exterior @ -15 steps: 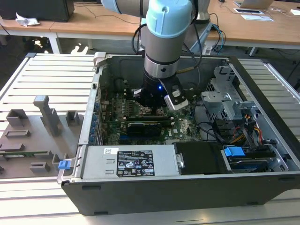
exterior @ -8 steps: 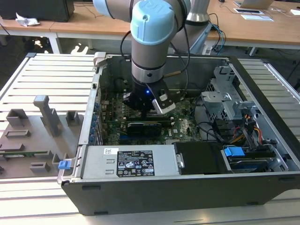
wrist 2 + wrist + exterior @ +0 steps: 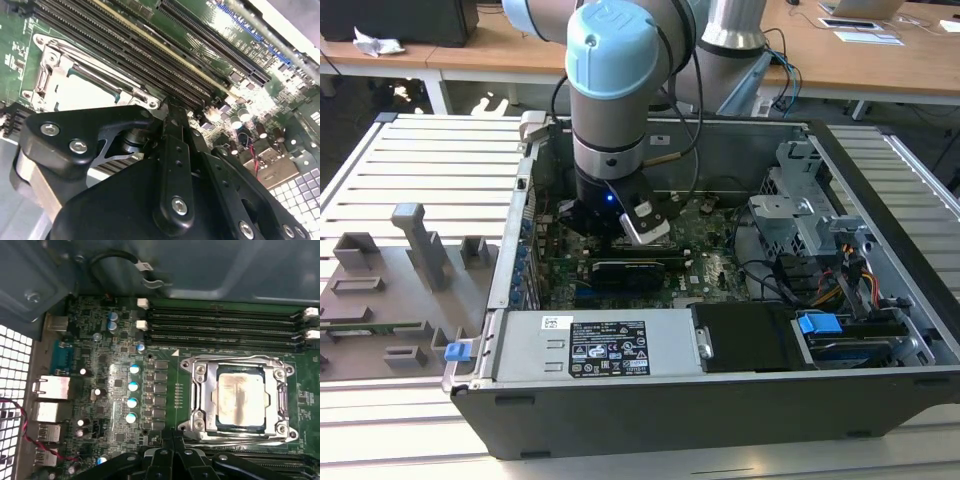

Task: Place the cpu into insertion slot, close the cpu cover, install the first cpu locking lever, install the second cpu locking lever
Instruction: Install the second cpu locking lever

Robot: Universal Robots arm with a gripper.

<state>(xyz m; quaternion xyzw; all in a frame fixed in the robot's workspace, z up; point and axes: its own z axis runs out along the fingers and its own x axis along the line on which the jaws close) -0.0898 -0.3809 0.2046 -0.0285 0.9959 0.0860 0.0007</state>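
**Inspector A:** Where is the arm standing?

**Inspector B:** In the exterior view the arm is reaching down into the open computer case (image 3: pixel 880 330), and its gripper (image 3: pixel 642 222) is hanging just above the green motherboard (image 3: pixel 705 265), near the middle of the case.

**Inspector A:** And the fingers?

**Inspector B:** In the second wrist view the gripper (image 3: pixel 171 111) is showing its black fingers (image 3: pixel 173 135) pressed together, with nothing between them. In the first wrist view the same closed tips (image 3: pixel 172 436) are sitting just beside the socket's near edge.

**Inspector A:** Where is the chip lying?

**Inspector B:** The cpu (image 3: pixel 242 398) is lying flat inside the insertion slot (image 3: pixel 200 390), its pale silvery top facing up. The second wrist view is showing the cpu (image 3: pixel 85 95) bright and washed out, within the insertion slot (image 3: pixel 47 65).

**Inspector A:** The frame?

**Inspector B:** The cpu cover (image 3: pixel 212 392) is lying down around the chip, its window framing the metal top. I cannot tell whether the locking levers are seated.

**Inspector A:** Surroundings?

**Inspector B:** Long black memory slots (image 3: pixel 225 325) are running alongside the socket, on its far side from the gripper. A grey fixture tray (image 3: pixel 390 290) is sitting outside the case, on the exterior view's left.
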